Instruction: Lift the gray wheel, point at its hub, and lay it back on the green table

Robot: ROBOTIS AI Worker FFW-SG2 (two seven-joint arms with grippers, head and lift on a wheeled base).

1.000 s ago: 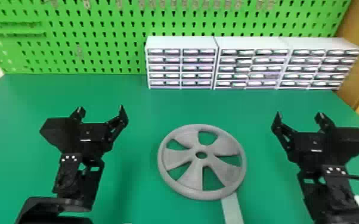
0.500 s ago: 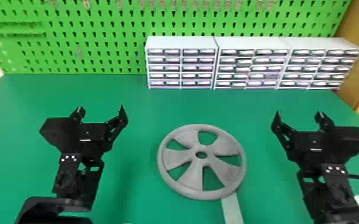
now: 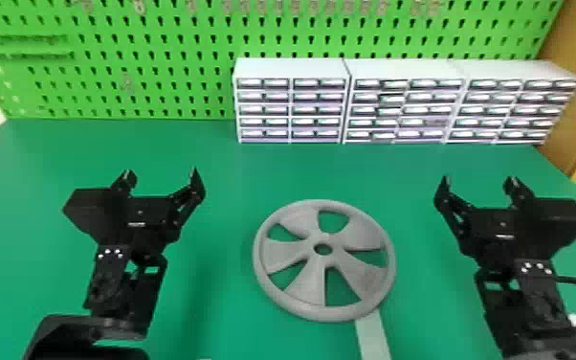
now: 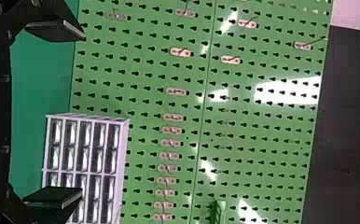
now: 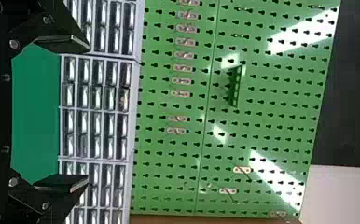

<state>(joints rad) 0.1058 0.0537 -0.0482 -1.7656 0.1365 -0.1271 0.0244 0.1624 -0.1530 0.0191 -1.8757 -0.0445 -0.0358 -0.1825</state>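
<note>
Gray wheel (image 3: 296,258), head view: lying flat on the green counter (image 3: 110,153), between the two arms, touching neither. Hub (image 3: 324,237) has a round hole, spokes around it. Pale strip (image 3: 373,335) runs from the wheel's near edge to the bottom of the view. Left hand (image 3: 162,174) to the left of the wheel, well apart, released, fingers spread. Right hand (image 3: 478,181) to the right, also apart, released. White drawer units (image 3: 292,69) in a row along the back, green pegboard (image 3: 158,91) behind them.

Left wrist view: left hand (image 4: 81,113) empty, fingers wide apart, pointing toward the pegboard; small pinkish fittings (image 4: 176,91) on the board.

Right wrist view: right hand (image 5: 87,114) empty too, fingers wide apart, facing drawer units and pegboard.
</note>
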